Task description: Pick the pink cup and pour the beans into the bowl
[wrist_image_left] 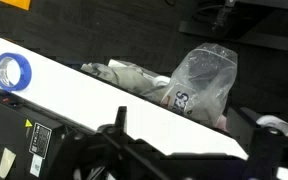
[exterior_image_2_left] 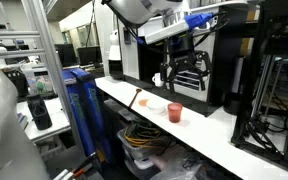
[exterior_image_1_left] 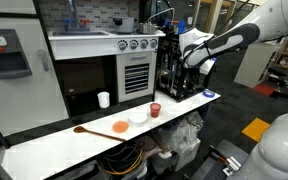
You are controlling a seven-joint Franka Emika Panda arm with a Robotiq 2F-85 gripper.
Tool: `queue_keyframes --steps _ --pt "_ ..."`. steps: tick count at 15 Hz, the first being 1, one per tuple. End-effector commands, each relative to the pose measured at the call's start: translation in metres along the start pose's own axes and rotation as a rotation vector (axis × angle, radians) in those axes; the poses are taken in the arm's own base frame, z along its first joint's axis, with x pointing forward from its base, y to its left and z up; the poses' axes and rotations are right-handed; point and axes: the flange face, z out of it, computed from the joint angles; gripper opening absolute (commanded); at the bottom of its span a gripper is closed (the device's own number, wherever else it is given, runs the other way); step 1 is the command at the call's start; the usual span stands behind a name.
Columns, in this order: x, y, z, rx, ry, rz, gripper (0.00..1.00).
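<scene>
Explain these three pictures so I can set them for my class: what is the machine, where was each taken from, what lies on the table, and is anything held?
The machine is a white robot arm ending in a black pincer. Two pictures come from cameras standing outside the robot, at different spots. The third comes from a camera on the wrist, looking down past the pincer at the white table, a roll of blue tape and a plastic bag below it. On the table are a pink cup, a white bowl, an orange dish, a wooden spoon and a white cup. The pincer hangs open in the air, apart from the pink cup, holding nothing.
</scene>
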Motion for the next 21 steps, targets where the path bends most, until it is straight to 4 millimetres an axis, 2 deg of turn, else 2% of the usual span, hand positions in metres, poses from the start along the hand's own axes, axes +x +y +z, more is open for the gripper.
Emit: queue_keyframes --steps 1,6,11,14,18,21 --pt "0.0 0.0 0.0 0.0 0.0 0.0 1.0" --pt "0.001 -0.002 0.019 0.165 0.054 0.1 1.0" --pt "-0.01 -0.002 0.036 0.397 0.236 0.148 1.0" --pt "-0.018 -0.005 0.051 0.446 0.371 0.08 1.0" --pt "-0.027 -0.022 0.081 0.453 0.514 -0.073 1.0" --pt "-0.031 -0.039 0.1 0.416 0.613 -0.121 1.0"
